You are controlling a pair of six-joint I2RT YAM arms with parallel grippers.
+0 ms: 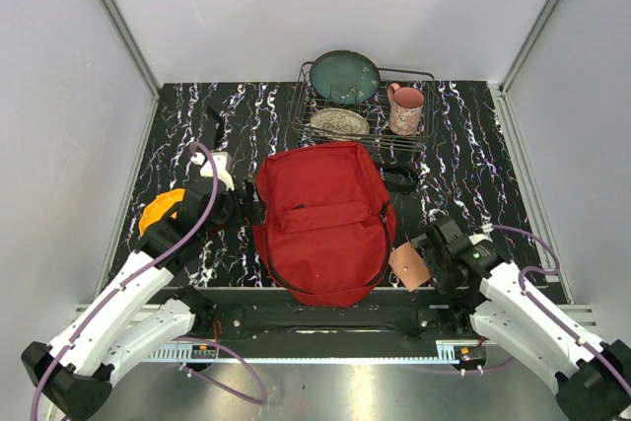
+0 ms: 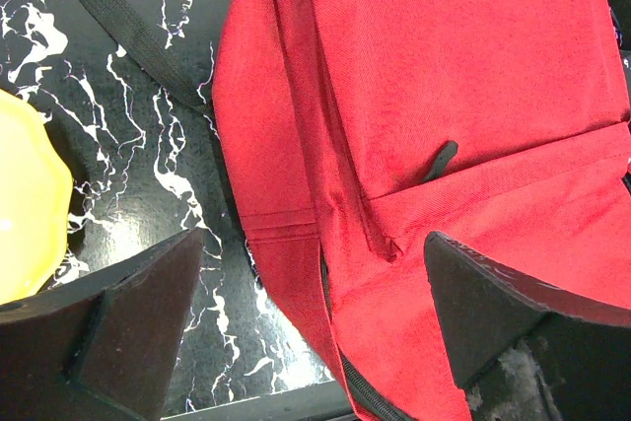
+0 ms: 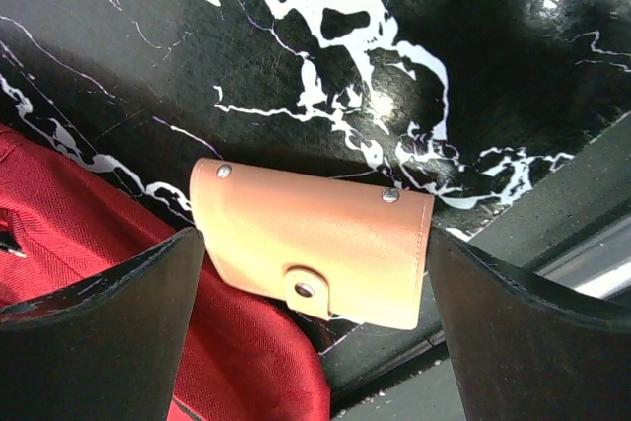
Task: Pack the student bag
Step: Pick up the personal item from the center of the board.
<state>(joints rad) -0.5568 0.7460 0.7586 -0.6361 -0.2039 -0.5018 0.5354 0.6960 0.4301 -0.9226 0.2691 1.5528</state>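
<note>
The red student bag (image 1: 323, 219) lies flat at the table's centre. At its 9 o'clock the left gripper (image 2: 314, 237) hovers over its edge, fingers spread wide. At its 4 o'clock the right gripper (image 3: 315, 234), fingers also spread, straddles a tan wallet (image 3: 325, 248) without touching it.
</note>
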